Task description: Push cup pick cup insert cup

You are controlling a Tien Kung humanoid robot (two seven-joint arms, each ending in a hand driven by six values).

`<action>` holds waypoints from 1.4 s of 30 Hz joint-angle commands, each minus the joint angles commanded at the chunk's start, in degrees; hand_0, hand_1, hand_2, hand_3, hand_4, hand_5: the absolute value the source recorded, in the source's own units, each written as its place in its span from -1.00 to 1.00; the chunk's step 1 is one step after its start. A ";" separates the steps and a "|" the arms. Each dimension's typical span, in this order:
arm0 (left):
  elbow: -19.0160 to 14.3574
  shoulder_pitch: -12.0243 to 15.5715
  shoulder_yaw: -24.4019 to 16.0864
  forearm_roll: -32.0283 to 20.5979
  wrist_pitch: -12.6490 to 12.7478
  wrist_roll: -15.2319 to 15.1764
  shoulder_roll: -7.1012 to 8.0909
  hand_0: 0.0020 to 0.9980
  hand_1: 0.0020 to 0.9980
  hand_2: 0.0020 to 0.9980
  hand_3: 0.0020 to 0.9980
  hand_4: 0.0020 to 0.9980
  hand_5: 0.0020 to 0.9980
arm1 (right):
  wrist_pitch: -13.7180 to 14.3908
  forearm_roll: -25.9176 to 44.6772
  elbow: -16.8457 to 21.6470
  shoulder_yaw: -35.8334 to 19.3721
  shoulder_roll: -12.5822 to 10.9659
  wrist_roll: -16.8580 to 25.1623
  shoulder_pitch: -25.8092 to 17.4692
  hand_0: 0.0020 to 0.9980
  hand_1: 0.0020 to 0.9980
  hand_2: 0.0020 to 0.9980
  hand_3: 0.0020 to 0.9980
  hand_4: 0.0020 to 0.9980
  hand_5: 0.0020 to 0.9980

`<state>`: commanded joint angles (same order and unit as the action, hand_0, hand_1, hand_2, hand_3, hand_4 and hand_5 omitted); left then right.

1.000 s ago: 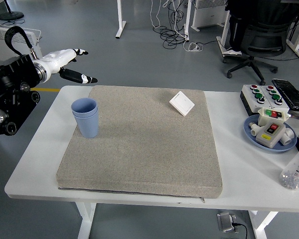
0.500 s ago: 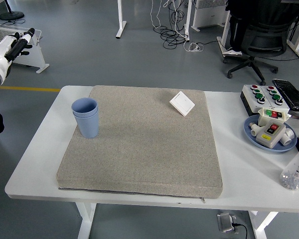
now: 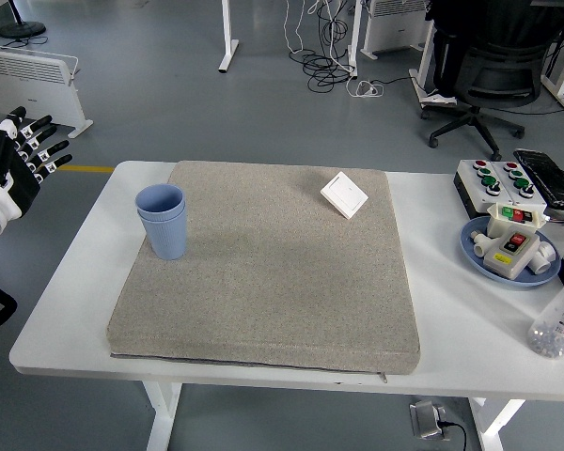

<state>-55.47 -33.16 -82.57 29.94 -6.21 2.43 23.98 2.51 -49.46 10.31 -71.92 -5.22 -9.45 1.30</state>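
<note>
Your left hand [image 3: 19, 160] hangs spread and empty, left of the table; the nested blue cups [image 3: 162, 220] stand upright (already stacked) at the mat's [image 3: 263, 272] far-left. A careless sweep could topple them.

The nested cups [image 3: 163, 220] are plain pale blue. They stand on a speckled grey-beige mat [image 3: 263, 272], which lies on a white worktop [image 3: 470, 329]. The wall switch [image 3: 343, 194] is white. The left hand [image 3: 19, 162] is white with black fingers. The plate [image 3: 477, 254] is blue, and the button box [image 3: 493, 180] is white with red and green buttons.
</note>
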 joint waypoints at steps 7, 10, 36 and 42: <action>-3.23 6.61 -4.39 -5.20 0.65 -1.46 -5.30 0.65 0.71 0.87 0.74 0.21 1.00 | 0.01 -0.22 0.00 -0.38 0.22 0.10 -0.17 0.51 0.26 0.27 0.13 -0.84 -0.11; -4.22 8.58 -6.51 -3.84 0.45 -2.55 -7.76 0.65 0.70 0.87 0.74 0.20 1.00 | 0.00 -0.27 0.00 -0.46 0.25 0.17 -0.17 0.51 0.26 0.27 0.13 -0.85 -0.11; -7.95 19.14 -14.78 6.08 -2.42 -3.87 -19.56 0.65 0.70 0.86 0.74 0.17 1.00 | 0.10 -0.74 0.00 -0.91 0.04 0.97 -0.22 0.51 0.26 0.26 0.12 -0.85 -0.11; -7.97 19.57 -15.32 7.11 -2.33 -4.19 -19.75 0.66 0.70 0.86 0.74 0.16 1.00 | 0.13 -0.93 0.00 -0.93 0.01 1.03 -0.24 0.51 0.26 0.26 0.12 -0.85 -0.11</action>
<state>-63.43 -13.58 -97.89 37.05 -8.54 -1.76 4.23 2.64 -50.39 10.31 -72.85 -5.22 -8.42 1.06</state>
